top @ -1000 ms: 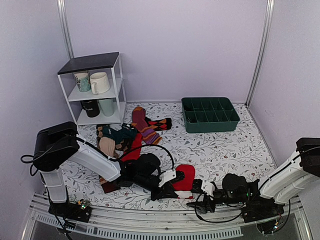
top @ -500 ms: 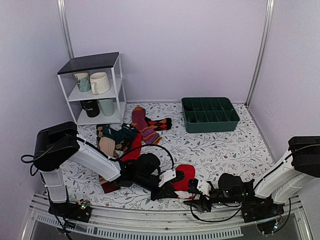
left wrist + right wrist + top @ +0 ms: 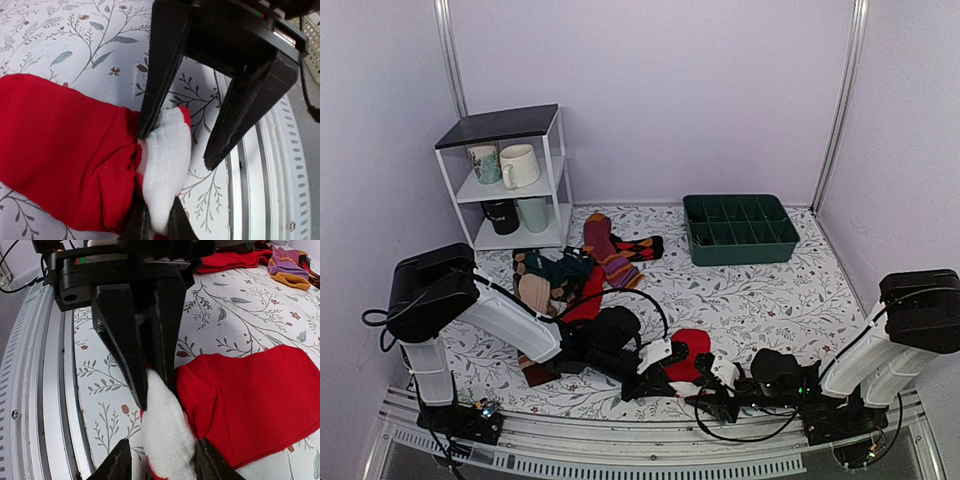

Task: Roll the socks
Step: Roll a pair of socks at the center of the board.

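Note:
The red socks (image 3: 692,352) lie folded flat near the table's front edge, with the pale cuff (image 3: 167,165) bunched at their near end. My left gripper (image 3: 157,222) is shut on that cuff (image 3: 167,435), pinching it thin. My right gripper (image 3: 165,460) faces it from the other side, jaws open and straddling the same cuff. One right fingertip touches the fold where the red fabric (image 3: 260,405) meets the cuff; the other stands a little off it. In the top view the left gripper (image 3: 675,380) and the right gripper (image 3: 708,395) meet tip to tip.
A pile of other socks (image 3: 560,280) and a maroon striped sock (image 3: 605,245) lie behind my left arm. A green divided tray (image 3: 740,240) stands at the back right, a white shelf with mugs (image 3: 510,180) at the back left. The metal rail (image 3: 620,460) runs just below the grippers.
My right gripper has slid left up to the cuff and its jaws have narrowed around it. The left gripper has kept its hold without moving.

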{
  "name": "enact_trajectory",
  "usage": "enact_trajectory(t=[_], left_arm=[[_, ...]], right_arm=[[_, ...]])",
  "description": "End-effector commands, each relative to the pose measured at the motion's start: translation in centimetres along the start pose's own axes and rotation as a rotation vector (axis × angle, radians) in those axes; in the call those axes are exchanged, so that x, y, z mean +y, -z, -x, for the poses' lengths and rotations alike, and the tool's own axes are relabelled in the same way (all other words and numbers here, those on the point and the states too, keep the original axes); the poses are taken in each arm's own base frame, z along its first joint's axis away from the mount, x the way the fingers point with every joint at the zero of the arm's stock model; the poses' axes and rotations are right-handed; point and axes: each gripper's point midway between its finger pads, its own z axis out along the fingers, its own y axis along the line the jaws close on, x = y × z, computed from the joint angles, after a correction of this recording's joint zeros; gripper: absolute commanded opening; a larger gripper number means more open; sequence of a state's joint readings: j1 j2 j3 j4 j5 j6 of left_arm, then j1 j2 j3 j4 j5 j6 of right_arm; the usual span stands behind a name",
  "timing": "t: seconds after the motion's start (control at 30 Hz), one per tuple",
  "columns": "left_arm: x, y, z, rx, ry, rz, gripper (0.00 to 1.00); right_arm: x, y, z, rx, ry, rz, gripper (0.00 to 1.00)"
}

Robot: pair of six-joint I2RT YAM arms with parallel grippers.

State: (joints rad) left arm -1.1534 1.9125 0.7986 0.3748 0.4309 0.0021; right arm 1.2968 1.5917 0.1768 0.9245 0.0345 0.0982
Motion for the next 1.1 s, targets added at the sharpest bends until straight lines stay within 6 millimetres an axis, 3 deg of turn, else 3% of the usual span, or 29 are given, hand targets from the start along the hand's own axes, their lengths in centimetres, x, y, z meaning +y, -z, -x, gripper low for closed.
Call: enact_trajectory(t=[0.0,0.1,0.13,0.23,0.27,0.4,0.5,0.67,0.8,1.07], left_arm=[[1.7,0.8,-12.1,0.373,0.172,0.096,0.00],[1.6,0.8,-12.1,0.365,0.170,0.097,0.00],[1.6,0.8,-12.0,0.362,0.171,0.098,0.00],[2.1,1.1,-11.6,0.346,0.161,0.131,0.00],[2.4,1.6,-10.1,0.305,0.141,0.158,0.02],[3.6,4.5,-5.6,0.139,0.048,0.299,0.27],[3.3,7.4,-1.6,-0.022,-0.080,0.371,0.28],[-0.8,9.5,1.7,-0.190,-0.374,0.307,0.28],[-2.9,8.9,2.7,-0.244,-0.501,0.257,0.29],[-3.8,3.9,3.0,-0.191,-0.703,0.249,0.33]], right_arm=[[-0.2,-0.2,-4.9,0.179,-0.041,-0.034,0.40],[-0.6,-0.1,-5.7,0.208,-0.083,-0.065,0.27],[-0.7,0.0,-5.9,0.212,-0.090,-0.073,0.18],[-0.7,0.3,-6.0,0.219,-0.128,-0.081,0.09],[-0.7,0.3,-6.0,0.224,-0.142,-0.080,0.09],[-0.3,0.6,-5.9,0.251,-0.195,-0.069,0.08],[-0.6,1.3,-6.1,0.274,-0.299,-0.057,0.08],[-1.2,2.6,-7.3,0.333,-0.557,-0.020,0.08],[-1.5,2.6,-8.2,0.409,-0.737,-0.027,0.09],[-1.2,1.2,-9.3,0.553,-0.855,-0.003,0.09]])
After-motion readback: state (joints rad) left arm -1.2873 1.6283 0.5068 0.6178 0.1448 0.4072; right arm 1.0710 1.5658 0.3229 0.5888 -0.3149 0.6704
